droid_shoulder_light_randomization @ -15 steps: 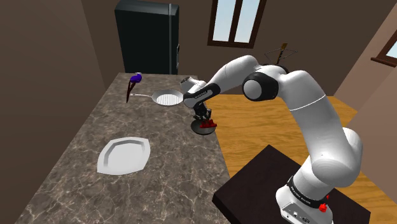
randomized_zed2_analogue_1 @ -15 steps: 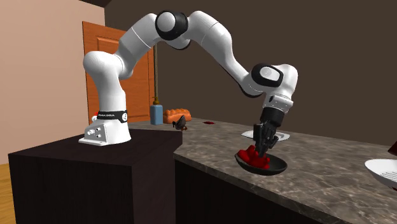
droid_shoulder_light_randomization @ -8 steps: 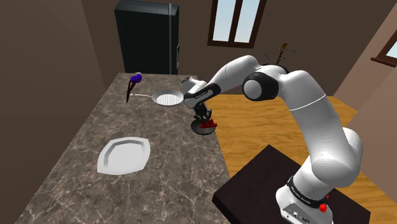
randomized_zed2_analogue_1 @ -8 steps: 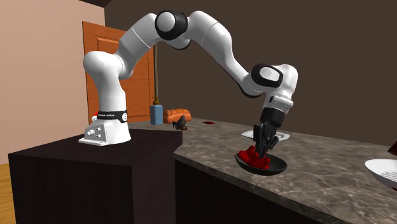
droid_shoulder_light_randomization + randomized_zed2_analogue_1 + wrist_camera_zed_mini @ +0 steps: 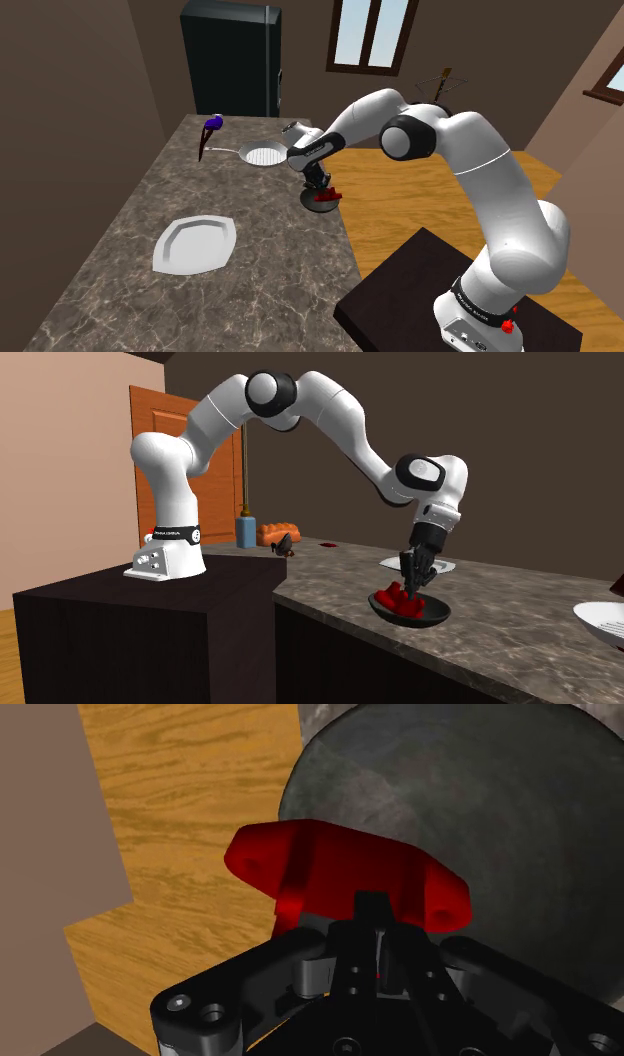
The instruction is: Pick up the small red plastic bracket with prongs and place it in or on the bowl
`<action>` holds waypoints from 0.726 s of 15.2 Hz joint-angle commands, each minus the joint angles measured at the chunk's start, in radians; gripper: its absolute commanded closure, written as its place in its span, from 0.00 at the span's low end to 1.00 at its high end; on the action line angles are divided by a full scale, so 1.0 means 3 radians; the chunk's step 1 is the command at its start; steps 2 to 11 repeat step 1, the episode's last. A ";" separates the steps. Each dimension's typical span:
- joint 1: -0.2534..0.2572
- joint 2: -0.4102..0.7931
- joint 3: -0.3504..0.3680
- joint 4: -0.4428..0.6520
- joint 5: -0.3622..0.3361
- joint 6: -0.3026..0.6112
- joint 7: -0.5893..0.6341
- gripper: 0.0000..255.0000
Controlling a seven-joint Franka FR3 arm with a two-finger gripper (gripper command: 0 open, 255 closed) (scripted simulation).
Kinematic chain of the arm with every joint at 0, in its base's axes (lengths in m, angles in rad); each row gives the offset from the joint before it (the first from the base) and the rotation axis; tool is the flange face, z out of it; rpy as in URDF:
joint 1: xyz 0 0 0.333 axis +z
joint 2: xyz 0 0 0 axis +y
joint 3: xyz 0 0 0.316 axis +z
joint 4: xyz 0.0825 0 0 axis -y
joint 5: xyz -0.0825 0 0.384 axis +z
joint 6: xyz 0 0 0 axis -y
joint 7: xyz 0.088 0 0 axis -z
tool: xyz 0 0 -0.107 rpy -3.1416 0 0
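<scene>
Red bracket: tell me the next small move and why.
Probably open the gripper to release: it is shut on the red bracket, which is already down in the dark bowl, so letting go should leave it there.

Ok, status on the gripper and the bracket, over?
Gripper shut on red bracket. Bracket down in the dark bowl, not yet released. Nothing in the way.
</scene>
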 commanded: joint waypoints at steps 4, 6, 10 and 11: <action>0.0008 0.0022 0.0008 -0.0022 0.0006 0.0005 0.0008 1.00; 0.0008 0.0022 0.0008 -0.0022 0.0006 0.0005 0.0008 1.00; 0.0008 0.0022 0.0008 -0.0022 0.0006 0.0005 0.0008 1.00; 0.0008 0.0022 0.0008 -0.0022 0.0006 0.0005 0.0008 1.00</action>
